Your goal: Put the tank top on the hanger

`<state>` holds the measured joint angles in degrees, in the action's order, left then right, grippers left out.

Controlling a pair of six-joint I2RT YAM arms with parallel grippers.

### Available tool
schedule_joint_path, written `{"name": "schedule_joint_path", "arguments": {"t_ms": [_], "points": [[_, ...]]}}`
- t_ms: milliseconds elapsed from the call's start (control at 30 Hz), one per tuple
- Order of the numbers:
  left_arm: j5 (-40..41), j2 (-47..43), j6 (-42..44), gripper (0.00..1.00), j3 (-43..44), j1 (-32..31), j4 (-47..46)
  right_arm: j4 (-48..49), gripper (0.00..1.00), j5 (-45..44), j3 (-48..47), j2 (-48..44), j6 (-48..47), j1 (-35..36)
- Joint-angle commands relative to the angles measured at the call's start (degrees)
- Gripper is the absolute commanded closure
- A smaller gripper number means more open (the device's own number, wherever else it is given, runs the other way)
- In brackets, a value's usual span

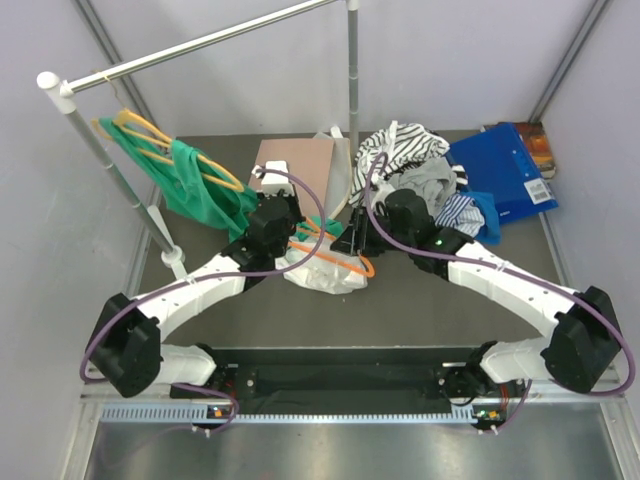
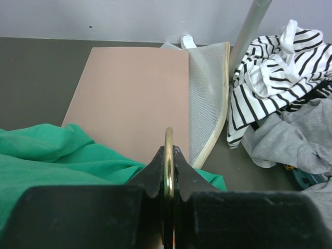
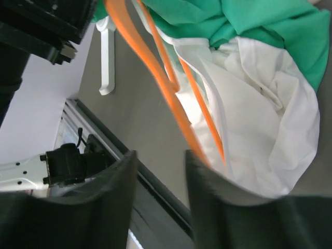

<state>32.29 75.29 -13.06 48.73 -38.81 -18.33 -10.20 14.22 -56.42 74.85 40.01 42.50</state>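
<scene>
top: high, looking down | left wrist: low, faces rearward | right wrist: close, probably tilted | shared: green garment [image 1: 190, 185] [image 2: 41, 155] [image 3: 270, 26]

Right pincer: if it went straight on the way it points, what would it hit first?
Probably the orange hanger, whose arm crosses ahead of the right pincer; the white tank top lies beside it. Depth is unclear.

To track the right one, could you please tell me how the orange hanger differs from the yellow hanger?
Colour: the orange hanger is bright orange, the yellow hanger paler. Place: the orange hanger is low down, the yellow hanger up by the rail. Load: the orange hanger is against the white tank top, the yellow hanger carries the green garment. Both are thin open frames.
</scene>
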Motion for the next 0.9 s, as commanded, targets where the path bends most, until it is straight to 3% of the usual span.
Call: {"name": "schedule_joint_path", "arguments": {"t_ms": [0, 67, 167, 400, 567, 667, 867], "points": [[-1.4, -3.2, -1.7, 1.00, -0.7, -0.3, -2.9, 0.4, 0.49, -0.8, -5.7, -0.8, -3.0, -0.5], [-1.4, -3.6, -2.0, 1.00, -1.2, -0.3, -2.8, 0.2, 0.38, -0.9, -6.0, -1.0, -3.4, -1.3], [-1.3, -4.4, -2.2, 1.00, -2.0, -0.3, -2.5, -0.9, 0.30, -0.9, -6.2, -2.5, -4.5, -2.9], [-1.0, -4.6, -1.0, 1.00, -1.9, -0.3, -2.0, -8.5, 0.24, -1.7, -6.2, -6.6, -14.2, -3.8], [-2.1, -5.1, 0.8, 1.00, -1.3, -0.2, -1.4, -13.4, 0.34, -4.6, -2.7, -10.9, -23.3, -3.8], [-2.4, -5.3, 1.1, 1.00, -0.8, -0.1, -0.7, -13.8, 0.43, -3.0, -0.5, -12.2, -26.5, -3.8], [-3.4, -5.9, 1.6, 1.00, -0.5, 0.0, 0.0, -12.8, 0.52, 1.4, 2.5, -13.3, -31.0, -3.6]]}}
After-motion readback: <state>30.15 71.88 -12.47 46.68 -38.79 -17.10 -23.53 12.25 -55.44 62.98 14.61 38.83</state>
